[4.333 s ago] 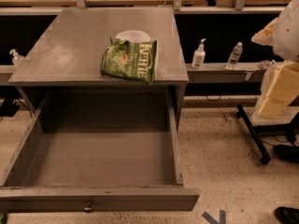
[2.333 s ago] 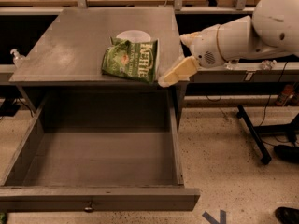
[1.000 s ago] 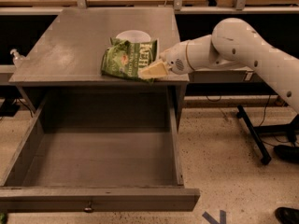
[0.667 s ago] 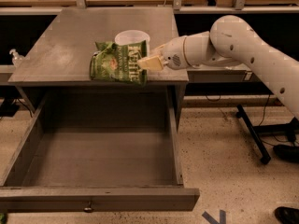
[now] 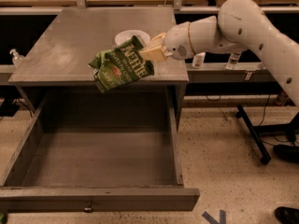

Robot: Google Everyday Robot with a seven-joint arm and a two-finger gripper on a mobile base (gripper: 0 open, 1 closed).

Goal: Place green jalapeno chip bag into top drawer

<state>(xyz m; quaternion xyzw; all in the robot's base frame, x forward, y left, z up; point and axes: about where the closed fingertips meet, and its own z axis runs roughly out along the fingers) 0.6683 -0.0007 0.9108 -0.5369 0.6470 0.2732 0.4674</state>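
The green jalapeno chip bag (image 5: 120,66) with white KETTLE lettering hangs tilted in the air at the front edge of the grey table (image 5: 70,50), over the back of the drawer. My gripper (image 5: 150,52) comes in from the right and is shut on the bag's upper right corner. The top drawer (image 5: 98,197) is pulled fully open below the table, its inside bare, with a small round knob (image 5: 87,209) on the front panel.
A white bowl (image 5: 131,35) stands on the table just behind the bag. Small bottles stand on shelves at the left (image 5: 16,57) and right (image 5: 199,59). A black stand base (image 5: 254,134) sits on the speckled floor at the right.
My gripper reached the bag from the right, closed on its corner, and lifted it off the table, carrying it left and forward over the drawer. The bowl is still partly hidden.
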